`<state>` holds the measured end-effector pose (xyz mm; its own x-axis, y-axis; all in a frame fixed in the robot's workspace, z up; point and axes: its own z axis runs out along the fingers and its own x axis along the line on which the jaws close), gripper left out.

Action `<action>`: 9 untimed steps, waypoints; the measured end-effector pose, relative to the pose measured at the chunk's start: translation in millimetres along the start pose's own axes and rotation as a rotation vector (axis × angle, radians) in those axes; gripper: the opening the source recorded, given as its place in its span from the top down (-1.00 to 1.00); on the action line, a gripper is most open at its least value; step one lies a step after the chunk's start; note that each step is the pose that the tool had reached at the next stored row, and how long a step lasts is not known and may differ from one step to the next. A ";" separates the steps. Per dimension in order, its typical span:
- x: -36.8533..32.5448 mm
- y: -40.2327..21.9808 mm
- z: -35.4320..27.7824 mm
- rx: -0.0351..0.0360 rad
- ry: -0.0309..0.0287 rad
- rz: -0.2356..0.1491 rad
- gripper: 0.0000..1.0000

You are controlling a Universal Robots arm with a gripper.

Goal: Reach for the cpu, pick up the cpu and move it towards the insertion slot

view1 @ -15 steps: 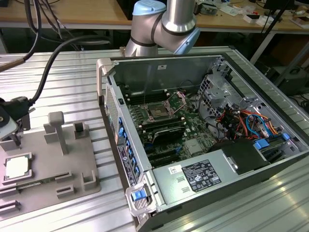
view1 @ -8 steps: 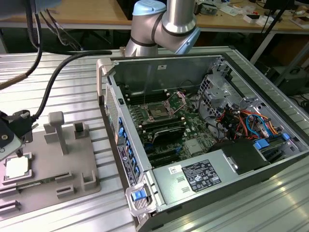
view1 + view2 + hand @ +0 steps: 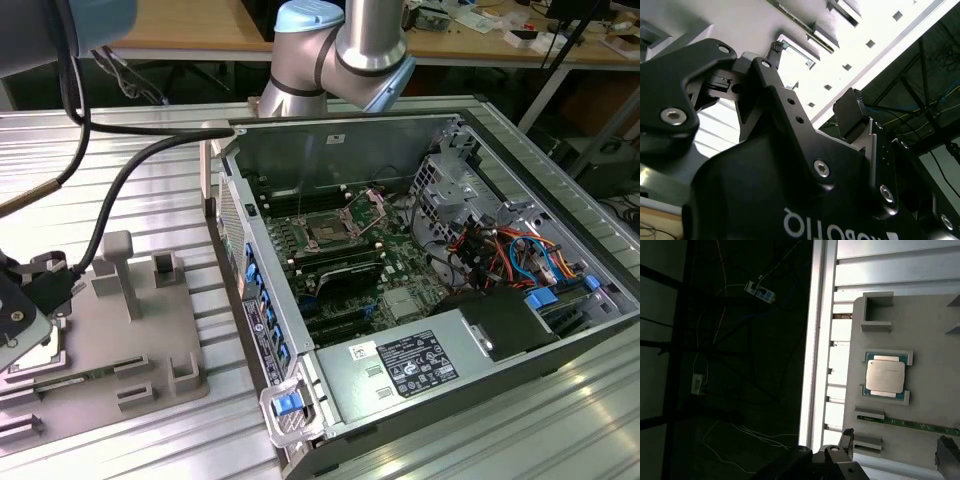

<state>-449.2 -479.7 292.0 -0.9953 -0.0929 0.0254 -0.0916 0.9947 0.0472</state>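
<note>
- In the first wrist view we see the tool spread open, its fingertips well apart, gripping nothing.
- The cpu lies flat in its pocket on the grey fixture, silvery top up, near the tool but not touching it.
- In the exterior view the arm reaches from behind the case to the exterior view's left, with its wrist low over the fixture on the tabletop.
- The slot sits on the board inside the open case, well apart from the cpu.
</note>
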 end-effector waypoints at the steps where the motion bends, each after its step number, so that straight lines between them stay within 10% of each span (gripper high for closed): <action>1: 0.0 -0.1 0.0 0.0000 0.0001 0.000 -0.38; 9: 0.0 -0.2 0.0 0.0001 0.0001 -0.001 -0.38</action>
<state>-449.2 -479.9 292.0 -0.9953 -0.0938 0.0255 -0.0925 0.9946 0.0472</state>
